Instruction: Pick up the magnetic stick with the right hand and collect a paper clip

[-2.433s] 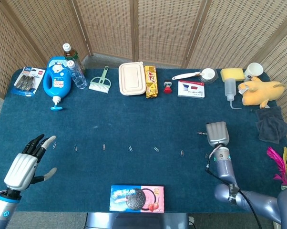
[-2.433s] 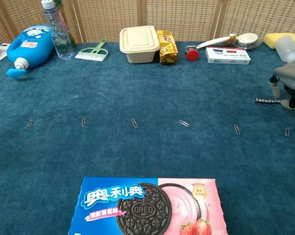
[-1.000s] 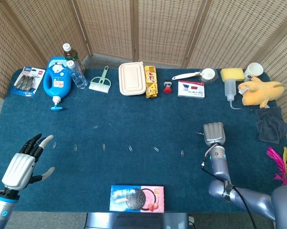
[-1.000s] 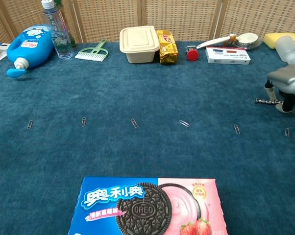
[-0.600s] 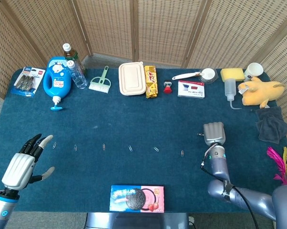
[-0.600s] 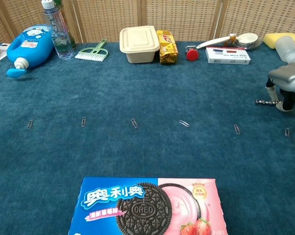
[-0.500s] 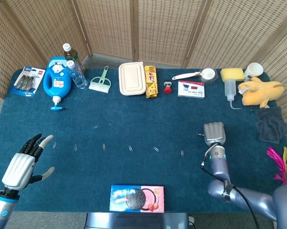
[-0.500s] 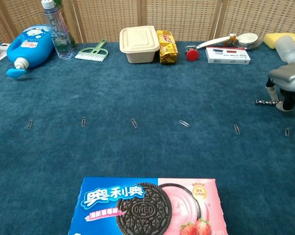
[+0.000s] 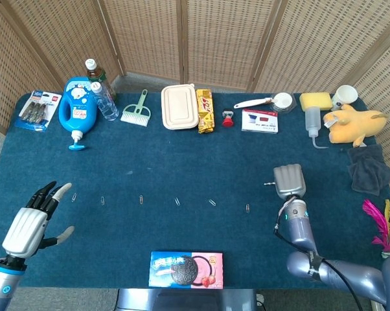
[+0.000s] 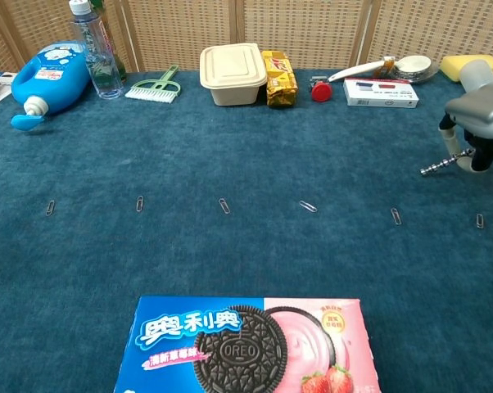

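My right hand (image 9: 289,181) hovers above the blue carpet at the right, also seen at the right edge of the chest view (image 10: 480,115). It holds the magnetic stick (image 10: 441,164), a thin metal rod that slants down to the left with its tip just clear of the carpet. Only the stick's tip (image 9: 267,184) pokes out from under the hand in the head view. Several paper clips lie in a row across the carpet; the nearest ones (image 10: 395,216) (image 10: 479,220) lie below the hand. My left hand (image 9: 33,220) hovers at the near left, fingers spread, holding nothing.
An Oreo box (image 10: 246,344) sits at the front edge. Along the back stand a blue bottle (image 9: 77,107), a lunch box (image 9: 179,107), a snack pack (image 9: 205,110) and a white box (image 9: 260,120). A dark cloth (image 9: 371,168) and a yellow plush (image 9: 350,123) are at the right.
My right hand has risen and shifted slightly left, lifting the magnetic stick off the carpet; the stick now tilts tip-down. The left hand stays put.
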Controlling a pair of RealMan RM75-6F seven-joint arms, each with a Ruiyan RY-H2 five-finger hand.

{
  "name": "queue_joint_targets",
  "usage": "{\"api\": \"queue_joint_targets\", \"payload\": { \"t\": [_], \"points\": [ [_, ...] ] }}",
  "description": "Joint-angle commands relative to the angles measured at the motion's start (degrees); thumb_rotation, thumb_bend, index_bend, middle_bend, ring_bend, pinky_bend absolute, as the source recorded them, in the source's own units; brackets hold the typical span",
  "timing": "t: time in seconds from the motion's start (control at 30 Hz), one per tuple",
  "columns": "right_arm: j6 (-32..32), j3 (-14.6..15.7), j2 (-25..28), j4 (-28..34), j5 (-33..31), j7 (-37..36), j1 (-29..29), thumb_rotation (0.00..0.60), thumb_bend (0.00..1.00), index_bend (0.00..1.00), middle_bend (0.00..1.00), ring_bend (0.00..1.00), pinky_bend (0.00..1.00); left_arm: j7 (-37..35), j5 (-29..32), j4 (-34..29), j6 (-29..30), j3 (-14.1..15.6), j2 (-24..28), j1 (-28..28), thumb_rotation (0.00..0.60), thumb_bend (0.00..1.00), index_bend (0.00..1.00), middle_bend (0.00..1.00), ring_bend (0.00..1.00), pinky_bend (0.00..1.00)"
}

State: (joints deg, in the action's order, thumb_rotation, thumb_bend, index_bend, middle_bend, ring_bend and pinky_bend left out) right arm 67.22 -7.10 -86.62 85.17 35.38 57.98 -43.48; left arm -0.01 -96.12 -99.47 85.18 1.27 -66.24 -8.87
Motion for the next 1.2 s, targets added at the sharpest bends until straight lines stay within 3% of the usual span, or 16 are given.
{"api": "queue_joint_targets", "payload": {
  "t": [0.03, 0.13, 0.47, 0.87, 1.2],
  "points": [
    [1.8, 0.2, 2.4, 4.2, 3.0, -1.9, 0.9, 0.6, 0.45, 0.62, 0.86, 0.81, 0.57, 0.1, -0.1, -0.1, 0.0, 0.0, 0.0, 0.0, 0.6, 0.42, 0.01, 0.15, 0.03, 0.1],
    [3.1, 0.2, 5.1, 9.5, 6.1, -3.9, 1.7, 0.6, 0.45, 0.63, 0.87, 0.82, 0.57, 0.3, -0.2, -0.4, 0.0, 0.0, -0.1, -0.1, 0.6, 0.42, 0.01, 0.15, 0.03, 0.1],
    [3.9, 1.3, 9.0, 18.7, 12.4, -6.4, 2.5, 0.6, 0.45, 0.63, 0.87, 0.82, 0.58, 0.4, -0.3, -0.6, 0.2, 0.1, 0.1, 0.1, 0.6, 0.42, 0.01, 0.15, 0.03, 0.1],
    [6.1, 4.9, 7.1, 20.9, 16.9, -1.6, 2.8, 0.6, 0.45, 0.63, 0.87, 0.82, 0.58, -0.1, -0.6, -0.4, 0.6, 0.3, 0.5, 0.3, 0.6, 0.42, 0.01, 0.15, 0.03, 0.1],
    [5.6, 6.6, 4.8, 19.3, 16.3, 1.9, 2.8, 0.6, 0.45, 0.63, 0.87, 0.82, 0.58, -0.3, -0.7, -0.2, 0.5, 0.4, 0.3, 0.3, 0.6, 0.42, 0.01, 0.15, 0.03, 0.1]
  ]
}}
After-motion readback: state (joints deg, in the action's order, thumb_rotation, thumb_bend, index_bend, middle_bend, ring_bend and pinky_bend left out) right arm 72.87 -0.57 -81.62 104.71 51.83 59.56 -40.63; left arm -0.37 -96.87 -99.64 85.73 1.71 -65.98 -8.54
